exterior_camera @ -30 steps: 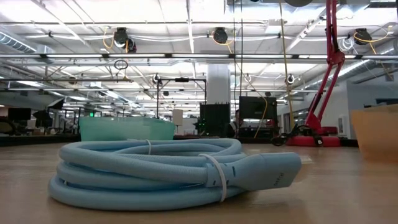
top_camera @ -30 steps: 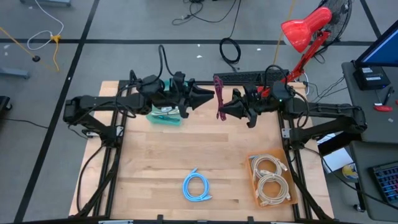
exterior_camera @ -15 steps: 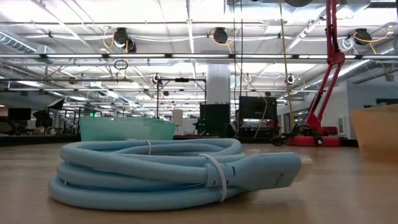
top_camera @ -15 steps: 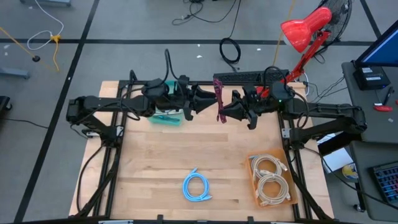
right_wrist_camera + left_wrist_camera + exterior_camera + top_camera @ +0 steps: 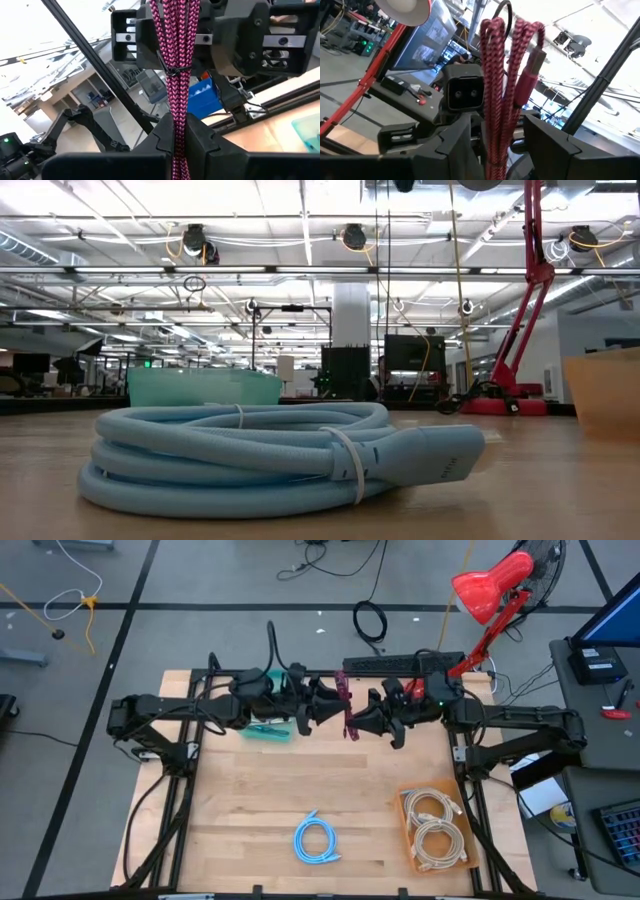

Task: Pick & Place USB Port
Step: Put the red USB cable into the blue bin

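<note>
- The tabletop [image 5: 260, 790] is pale wood planking in a black frame, filling the lower centre of the high view, on a grey floor crossed by dark tape lines.
- A red lamp [image 5: 487, 590] stands upper right; a teal bin [image 5: 266, 729] sits left of centre, a tan tray [image 5: 437, 832] of pale cables lower right, and a coiled blue cable [image 5: 315, 838] lower centre.
- The low view looks past that coil into a hall with white rafters.
- No writing is readable.
- The red braided USB cable [image 5: 347, 706] hangs above the tabletop at upper centre; the right gripper [image 5: 179, 135] is clenched on it.
- The left gripper [image 5: 497, 145] has its jaws released on either side of the cable.
</note>
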You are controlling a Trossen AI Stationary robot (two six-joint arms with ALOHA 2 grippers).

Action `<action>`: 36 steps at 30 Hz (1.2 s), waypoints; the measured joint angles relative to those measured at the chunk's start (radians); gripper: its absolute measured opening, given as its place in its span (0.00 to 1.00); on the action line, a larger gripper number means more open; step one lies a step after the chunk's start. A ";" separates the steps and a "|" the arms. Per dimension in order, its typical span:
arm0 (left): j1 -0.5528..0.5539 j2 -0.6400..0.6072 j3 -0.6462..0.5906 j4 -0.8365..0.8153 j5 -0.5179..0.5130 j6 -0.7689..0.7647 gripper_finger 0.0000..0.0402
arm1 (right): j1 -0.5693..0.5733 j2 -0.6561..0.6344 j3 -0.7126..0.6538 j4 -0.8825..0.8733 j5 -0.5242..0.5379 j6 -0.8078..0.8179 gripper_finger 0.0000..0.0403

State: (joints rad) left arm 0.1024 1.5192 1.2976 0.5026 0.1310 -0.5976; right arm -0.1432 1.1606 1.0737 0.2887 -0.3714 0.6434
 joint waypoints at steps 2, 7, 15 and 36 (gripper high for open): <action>-0.002 0.000 0.000 -0.005 0.000 -0.007 0.46 | 0.000 -0.001 0.000 0.006 0.001 0.000 0.03; -0.012 0.000 0.000 -0.007 -0.004 -0.006 0.41 | -0.001 -0.001 0.000 0.024 0.004 -0.004 0.03; -0.012 0.000 0.000 -0.008 0.028 -0.008 0.13 | -0.001 -0.002 0.000 0.037 0.004 -0.004 0.03; 0.106 -0.026 0.000 -0.056 0.180 -0.046 0.03 | -0.003 0.000 -0.002 0.140 -0.037 0.040 0.47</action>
State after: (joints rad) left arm 0.2085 1.4933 1.2980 0.4464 0.3115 -0.6439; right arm -0.1463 1.1606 1.0721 0.4287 -0.4088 0.6837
